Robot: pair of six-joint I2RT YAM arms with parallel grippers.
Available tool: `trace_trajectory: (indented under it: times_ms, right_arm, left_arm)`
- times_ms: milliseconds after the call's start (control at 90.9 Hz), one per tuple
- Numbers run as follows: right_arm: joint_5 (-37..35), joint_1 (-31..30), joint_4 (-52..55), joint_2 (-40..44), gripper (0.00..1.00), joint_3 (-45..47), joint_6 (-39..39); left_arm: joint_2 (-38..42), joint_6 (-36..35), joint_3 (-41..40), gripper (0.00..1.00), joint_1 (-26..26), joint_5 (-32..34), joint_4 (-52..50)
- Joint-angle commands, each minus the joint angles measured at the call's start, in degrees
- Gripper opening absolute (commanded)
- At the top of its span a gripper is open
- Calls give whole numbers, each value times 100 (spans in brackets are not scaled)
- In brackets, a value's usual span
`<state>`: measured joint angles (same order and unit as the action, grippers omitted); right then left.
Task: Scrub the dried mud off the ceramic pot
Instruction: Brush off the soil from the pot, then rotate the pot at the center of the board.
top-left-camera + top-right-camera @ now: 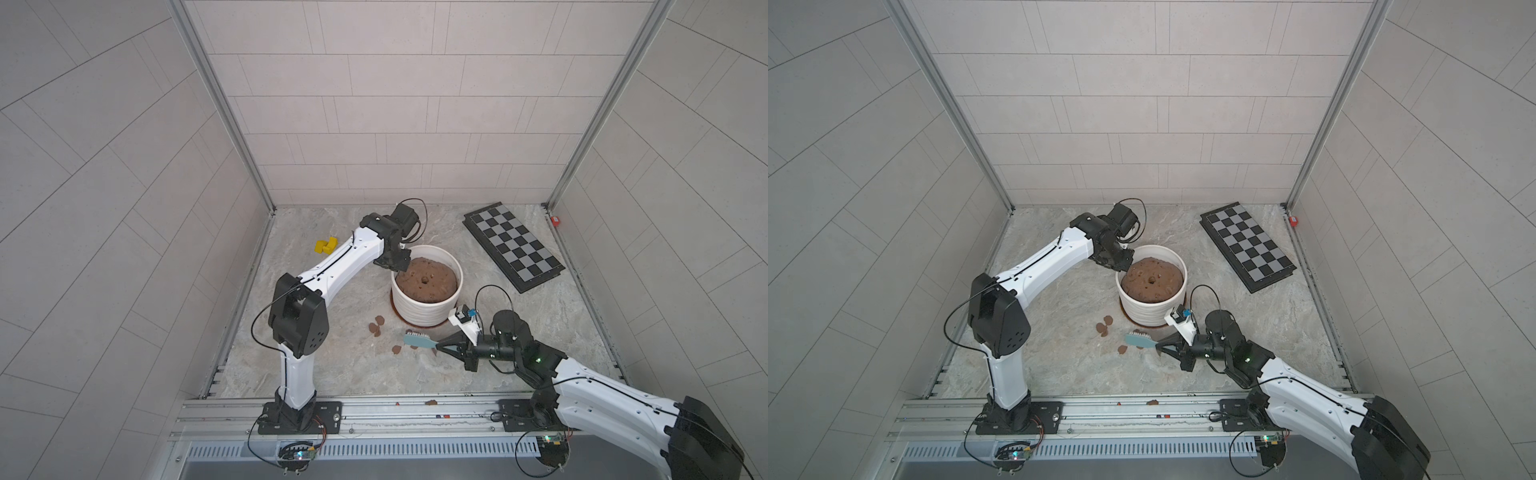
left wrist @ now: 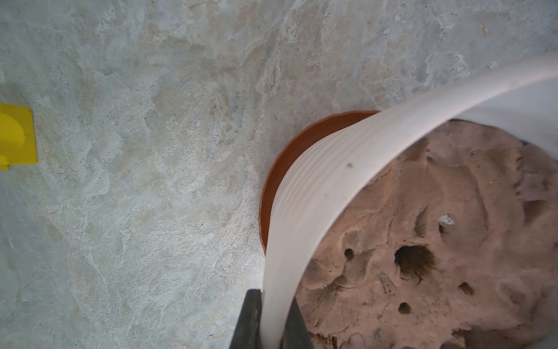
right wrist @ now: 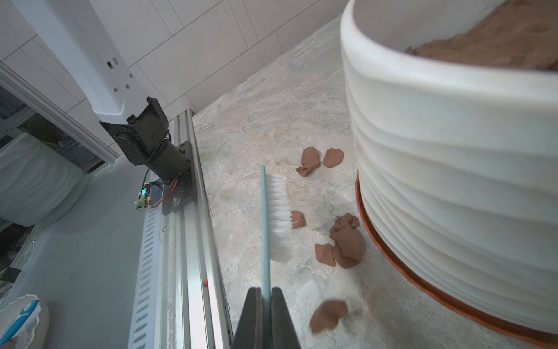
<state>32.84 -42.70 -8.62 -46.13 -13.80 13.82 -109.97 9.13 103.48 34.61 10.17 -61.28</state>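
The white ribbed ceramic pot (image 1: 419,309) (image 1: 1146,309) stands on its orange saucer (image 2: 279,169) mid-table. My left gripper (image 1: 398,267) (image 2: 273,320) is shut on the pot's rim (image 2: 332,169) at its far left side, one finger outside and one inside. My right gripper (image 1: 442,345) (image 3: 266,302) is shut on the handle of a light-blue brush (image 1: 417,340) (image 3: 264,217), held well above the table in front of the pot with its white bristles (image 3: 279,211) facing the pot. Dried mud lies loose on the table in several pieces (image 1: 377,326) (image 3: 347,241) (image 3: 327,314). One piece (image 3: 298,218) lies below the brush.
A brown mound (image 1: 426,280) with a central hole fills the pot. A chessboard (image 1: 513,245) lies at the back right and a yellow block (image 1: 326,245) at the back left. Another brown lump (image 1: 431,402) sits on the front rail.
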Motion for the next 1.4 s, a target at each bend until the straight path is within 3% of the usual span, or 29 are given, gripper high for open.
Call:
trace_trajectory:
  times_ms: [0,253,891,1112,1387]
  right_arm:
    - [209,-19,-327,163,0,28,116]
    - [256,-18,-382,193,0,-141,95]
    - [383,-10,-518,-50,0,-531,24]
    - [391,24,-656,-122,0,-576,109]
    - [418,94,-538,-202,0,-752,64]
  left_arm:
    - [-204,-370,184,12,-20,-150,-9]
    - [-272,-1169,390,13,-55,15,-216]
    - [-732,-3371,1063,13,-241,-788,-642]
    - [-833,-3728,1285,13,-319,-645,-574]
    - [-778,-3662,1580,29,-322,-828,-617]
